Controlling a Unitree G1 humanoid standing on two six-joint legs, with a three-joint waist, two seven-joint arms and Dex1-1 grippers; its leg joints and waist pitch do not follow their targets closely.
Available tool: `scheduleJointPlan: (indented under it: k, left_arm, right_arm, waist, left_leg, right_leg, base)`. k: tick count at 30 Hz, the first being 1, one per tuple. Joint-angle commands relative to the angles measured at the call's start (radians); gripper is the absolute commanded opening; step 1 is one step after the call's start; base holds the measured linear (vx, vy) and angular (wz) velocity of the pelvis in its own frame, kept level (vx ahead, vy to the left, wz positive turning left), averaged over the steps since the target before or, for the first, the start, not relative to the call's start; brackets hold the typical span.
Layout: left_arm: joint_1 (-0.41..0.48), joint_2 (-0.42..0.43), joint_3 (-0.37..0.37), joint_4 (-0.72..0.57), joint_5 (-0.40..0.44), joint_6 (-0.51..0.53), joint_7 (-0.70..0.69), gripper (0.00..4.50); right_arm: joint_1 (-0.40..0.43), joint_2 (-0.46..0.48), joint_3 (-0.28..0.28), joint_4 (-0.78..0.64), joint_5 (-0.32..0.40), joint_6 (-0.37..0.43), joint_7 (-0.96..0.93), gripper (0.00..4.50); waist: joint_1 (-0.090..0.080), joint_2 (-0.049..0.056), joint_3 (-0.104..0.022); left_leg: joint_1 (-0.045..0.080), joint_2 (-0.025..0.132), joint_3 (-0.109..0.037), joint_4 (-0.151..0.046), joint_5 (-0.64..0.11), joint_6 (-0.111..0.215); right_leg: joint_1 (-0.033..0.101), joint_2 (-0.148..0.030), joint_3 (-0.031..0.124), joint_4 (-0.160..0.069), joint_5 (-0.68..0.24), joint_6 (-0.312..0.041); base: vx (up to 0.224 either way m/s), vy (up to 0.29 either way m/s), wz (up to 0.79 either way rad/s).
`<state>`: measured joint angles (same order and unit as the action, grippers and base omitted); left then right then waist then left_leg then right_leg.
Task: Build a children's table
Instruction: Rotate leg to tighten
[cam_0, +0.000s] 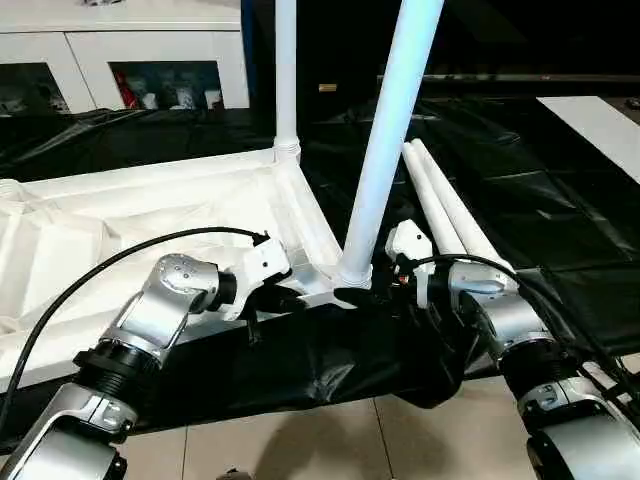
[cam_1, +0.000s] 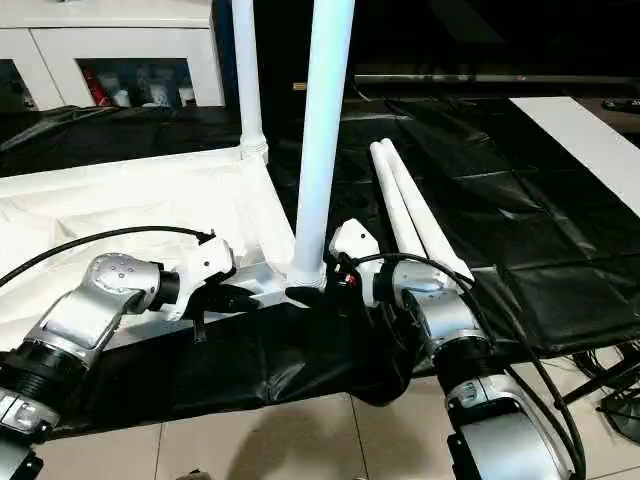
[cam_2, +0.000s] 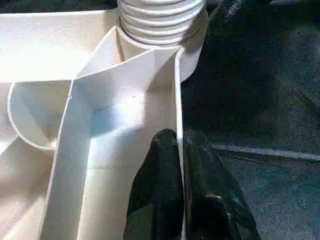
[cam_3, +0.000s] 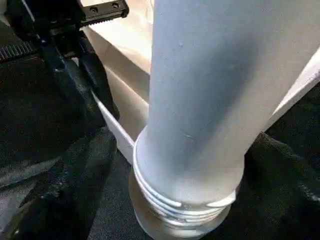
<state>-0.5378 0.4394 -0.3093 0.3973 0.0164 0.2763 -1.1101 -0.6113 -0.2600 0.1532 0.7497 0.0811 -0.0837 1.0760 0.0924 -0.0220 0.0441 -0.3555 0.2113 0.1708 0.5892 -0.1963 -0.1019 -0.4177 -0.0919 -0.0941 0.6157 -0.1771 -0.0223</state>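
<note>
Black cloth covers the work table, with white cabinets behind. On it, the left gripper pinches the thin side wall of the upturned white tabletop, forearm bent inward at the wrist. The right gripper reaches to the base of a smooth tubular leg standing in the near corner socket; it is not clamped yet. Threaded rings show at that socket. A second leg stands at the far corner; two spare legs lie alongside.

The near leg stands tall; behind it, another leg; just right, two legs lie on open black cloth.
</note>
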Motion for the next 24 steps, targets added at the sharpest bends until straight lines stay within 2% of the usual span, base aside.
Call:
scheduleJointPlan:
  k: [1, 6, 8, 14, 16, 17, 18, 20, 21, 22, 23, 24]
  left_arm:
    - [0.000, -0.013, -0.001, -0.042, -0.033, -0.017, -0.028, 0.00]
    - [0.000, -0.013, -0.002, -0.043, -0.034, -0.015, -0.027, 0.00]
    - [0.000, -0.014, -0.003, -0.043, -0.034, -0.013, -0.026, 0.00]
    - [-0.003, -0.026, 0.002, -0.032, -0.028, 0.001, -0.003, 0.00]
    - [-0.020, -0.061, 0.017, 0.006, -0.005, 0.021, 0.080, 0.00]
    - [-0.021, -0.064, 0.018, 0.009, -0.004, 0.022, 0.086, 0.00]
    - [-0.030, -0.081, 0.028, 0.029, 0.005, 0.020, 0.129, 0.00]
    - [-0.079, -0.150, 0.071, 0.114, 0.024, 0.050, 0.292, 0.00]
    - [-0.097, -0.177, 0.085, 0.143, 0.031, 0.067, 0.356, 0.00]
    - [-0.099, -0.179, 0.086, 0.145, 0.031, 0.068, 0.361, 0.00]
    - [-0.123, -0.217, 0.105, 0.183, 0.041, 0.082, 0.455, 0.00]
    - [-0.130, -0.230, 0.111, 0.196, 0.045, 0.084, 0.484, 0.00]
  right_arm:
    - [-0.009, 0.004, -0.002, -0.008, 0.011, 0.014, 0.008, 3.56]
    - [-0.009, 0.003, 0.002, 0.000, 0.008, 0.012, 0.012, 3.24]
    - [-0.008, 0.005, 0.003, 0.008, 0.005, 0.011, 0.008, 2.95]
    - [-0.011, 0.019, -0.012, 0.051, -0.011, 0.020, -0.067, 2.76]
    - [-0.020, 0.047, -0.032, 0.112, -0.031, 0.054, -0.196, 2.75]
    - [-0.020, 0.048, -0.032, 0.115, -0.032, 0.056, -0.202, 2.74]
    - [-0.022, 0.056, -0.032, 0.133, -0.044, 0.066, -0.245, 2.74]
    - [-0.040, 0.116, -0.080, 0.194, -0.041, 0.120, -0.465, 2.74]
    - [-0.050, 0.144, -0.112, 0.216, -0.025, 0.138, -0.557, 2.74]
    - [-0.051, 0.146, -0.114, 0.217, -0.023, 0.140, -0.565, 2.74]
    - [-0.062, 0.182, -0.149, 0.245, -0.008, 0.150, -0.685, 2.74]
    - [-0.066, 0.194, -0.159, 0.254, -0.003, 0.153, -0.721, 2.74]
  waist:
    - [-0.002, -0.001, -0.065]
    - [-0.001, -0.004, -0.065]
    - [-0.001, -0.002, -0.065]
    - [-0.003, -0.002, -0.065]
    - [-0.007, -0.001, -0.061]
    - [-0.008, -0.002, -0.057]
    - [-0.008, -0.001, -0.058]
    - [-0.010, -0.002, -0.052]
    - [-0.010, -0.002, -0.056]
    - [-0.011, -0.002, -0.056]
    - [-0.011, -0.002, -0.057]
    - [-0.012, -0.001, -0.058]
  left_leg:
    - [-0.001, 0.018, 0.005, -0.063, -0.096, 0.083]
    - [-0.001, 0.018, 0.006, -0.062, -0.098, 0.082]
    - [-0.001, 0.018, 0.005, -0.062, -0.097, 0.082]
    - [-0.001, 0.018, 0.005, -0.063, -0.101, 0.075]
    - [-0.002, 0.018, 0.005, -0.065, -0.121, 0.065]
    - [0.000, 0.018, 0.004, -0.069, -0.143, 0.051]
    - [0.003, 0.017, 0.003, -0.069, -0.166, 0.039]
    - [0.009, 0.016, 0.004, -0.073, -0.197, 0.022]
    - [0.012, 0.015, 0.002, -0.074, -0.201, 0.009]
    - [0.009, 0.014, 0.001, -0.074, -0.191, 0.004]
    - [0.005, 0.015, -0.001, -0.076, -0.181, -0.002]
    - [0.011, 0.014, 0.001, -0.074, -0.187, -0.006]
  right_leg:
    - [0.070, -0.050, 0.052, -0.054, -0.086, -0.248]
    - [0.070, -0.050, 0.053, -0.055, -0.099, -0.243]
    - [0.070, -0.051, 0.053, -0.055, -0.100, -0.243]
    - [0.069, -0.051, 0.053, -0.055, -0.108, -0.242]
    - [0.067, -0.051, 0.053, -0.060, -0.147, -0.234]
    - [0.066, -0.051, 0.051, -0.068, -0.201, -0.220]
    - [0.067, -0.054, 0.052, -0.072, -0.245, -0.206]
    - [0.061, -0.052, 0.053, -0.082, -0.313, -0.181]
    - [0.062, -0.054, 0.053, -0.084, -0.341, -0.169]
    - [0.063, -0.054, 0.054, -0.083, -0.337, -0.163]
    - [0.065, -0.055, 0.053, -0.081, -0.321, -0.160]
    - [0.058, -0.052, 0.053, -0.082, -0.310, -0.159]
  base:
    - [0.000, 0.000, 0.00]
    - [0.000, 0.000, 0.00]
    - [0.000, 0.000, 0.00]
    - [0.000, 0.000, 0.00]
    - [0.000, 0.000, 0.00]
    - [0.000, 0.000, 0.00]
    - [0.000, 0.000, 0.00]
    - [0.000, 0.000, 0.00]
    - [0.000, 0.000, 0.00]
    - [0.000, 0.000, 0.00]
    - [0.000, 0.000, 0.00]
    - [0.000, 0.000, 0.00]
